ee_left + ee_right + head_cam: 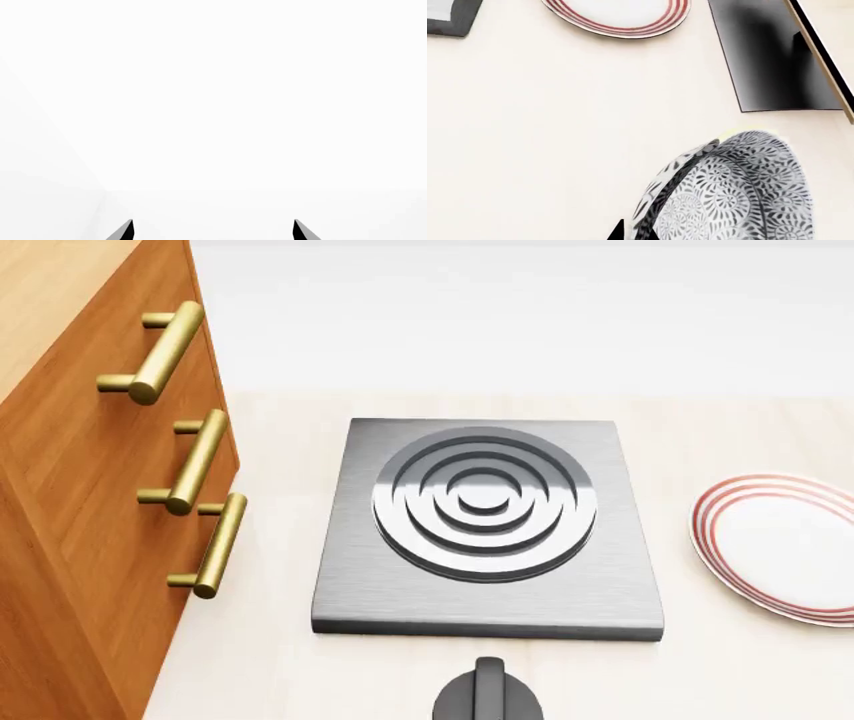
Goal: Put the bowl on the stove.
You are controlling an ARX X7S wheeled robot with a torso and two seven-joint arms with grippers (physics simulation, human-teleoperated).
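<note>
The right claw [627, 232] shows only a black fingertip against the rim of the bowl [734, 195], but the bowl hangs tilted in its grip; the plate [617, 17] lies well ahead of it on the counter [560, 125]. The left claw [213, 230] holds its two fingertips wide apart over blank white. The stove [487, 525] lies bare between the drawers [94, 470] and the plate.

Speckled bowl [740, 195] in right gripper; grey stove [487, 530] bare.

left gripper [213, 231] fingers apart — right gripper's tip [617, 232] barely visible
</note>
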